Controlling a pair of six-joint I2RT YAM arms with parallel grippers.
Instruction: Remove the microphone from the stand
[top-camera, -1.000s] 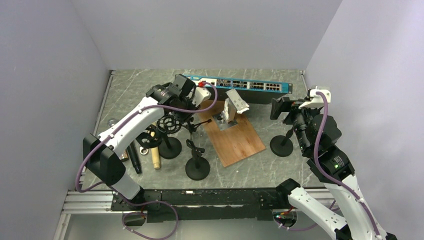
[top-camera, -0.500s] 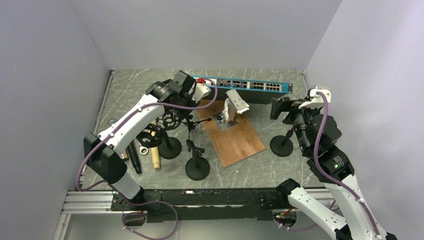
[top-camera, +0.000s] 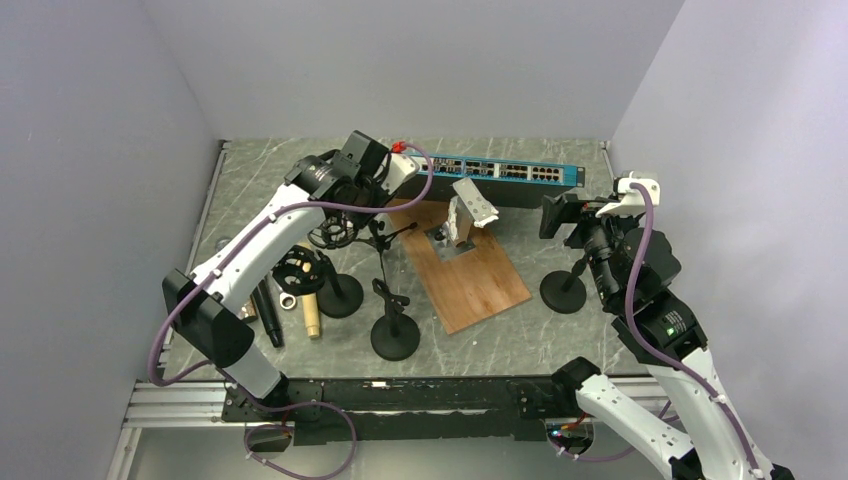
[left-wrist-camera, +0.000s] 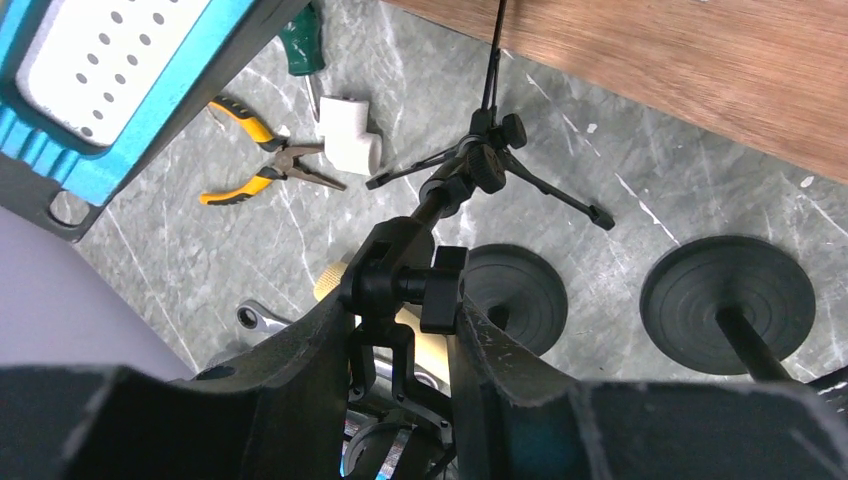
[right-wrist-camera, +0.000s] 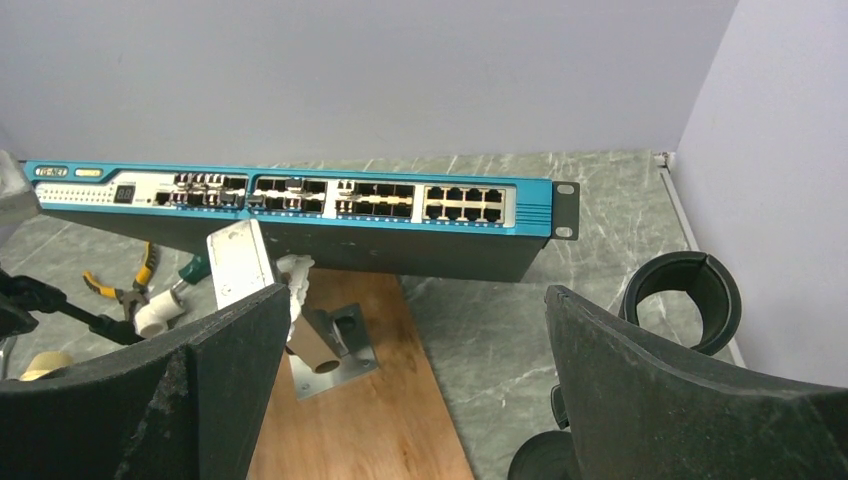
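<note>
My left gripper (top-camera: 347, 218) is shut on the black clamp joint (left-wrist-camera: 402, 285) of a small tripod stand (left-wrist-camera: 487, 165). It holds the joint above the table's left half. A black ring mount (top-camera: 333, 236) hangs under the fingers; I cannot tell whether a microphone sits in it. A black cylinder like a microphone (top-camera: 266, 312) lies on the table at the left. My right gripper (right-wrist-camera: 415, 300) is open and empty. In the top view it (top-camera: 570, 215) hovers over a round-base stand (top-camera: 562, 291) with an empty clip (right-wrist-camera: 688, 290).
Two more round-base stands (top-camera: 340, 296) (top-camera: 395, 337) stand at front left, one with a ring mount (top-camera: 299, 272). A tan handle (top-camera: 310, 316), a wrench, pliers (left-wrist-camera: 262, 172), a white pipe elbow (left-wrist-camera: 348, 148), a wooden board (top-camera: 465, 275) with a bracket and a blue network switch (top-camera: 490, 170) lie around.
My left gripper has moved up and slightly back, carrying the tripod stand and ring mount with it. The right arm has barely moved.
</note>
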